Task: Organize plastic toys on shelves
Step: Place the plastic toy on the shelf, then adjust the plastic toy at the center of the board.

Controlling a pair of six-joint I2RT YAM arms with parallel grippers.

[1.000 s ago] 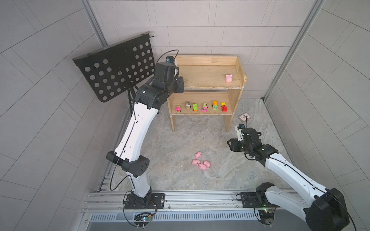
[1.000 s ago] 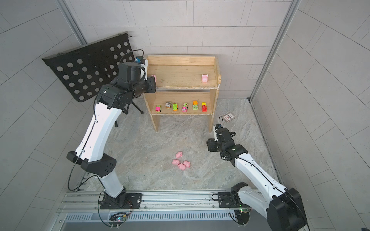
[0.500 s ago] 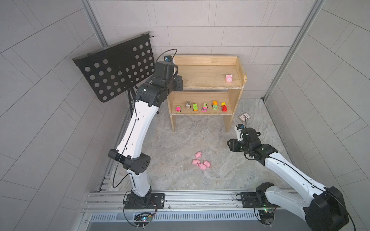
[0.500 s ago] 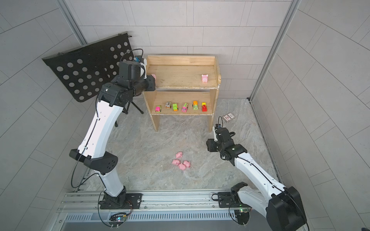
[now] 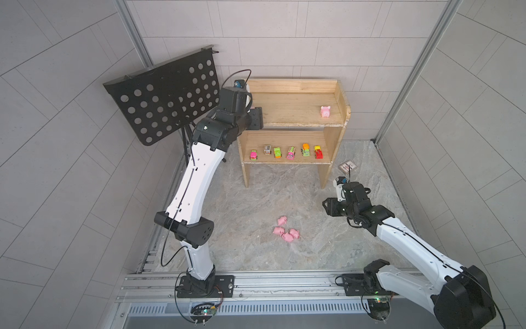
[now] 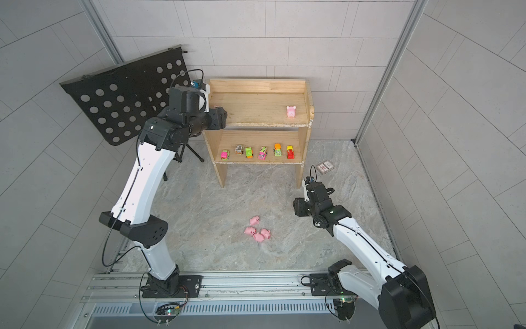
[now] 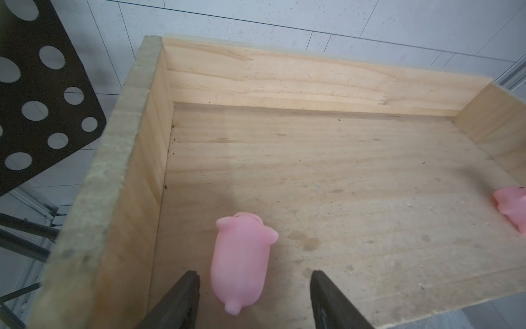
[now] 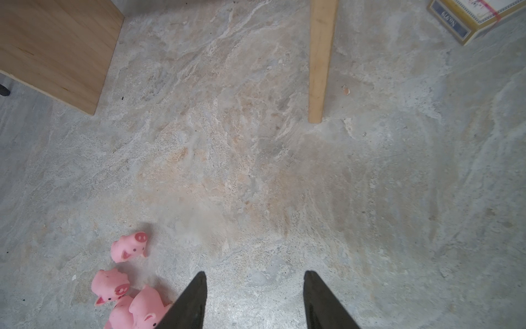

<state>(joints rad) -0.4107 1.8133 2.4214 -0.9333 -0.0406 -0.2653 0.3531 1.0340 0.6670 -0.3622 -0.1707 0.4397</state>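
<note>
A pig point(image 7: 242, 262) lies on the shelves' point(image 7: 341, 171) top board between the left end effector's point(image 7: 254, 275) wide jaws, ungripped. Another pig point(image 7: 511, 208) sits well off to one side. Six vehicles point(image 5: 284, 152) line the board beneath. The right end effector point(image 8: 253, 274), jaws apart and empty, hangs over the floor point(image 8: 370, 199) just beside four pigs point(image 8: 125, 284).
</note>
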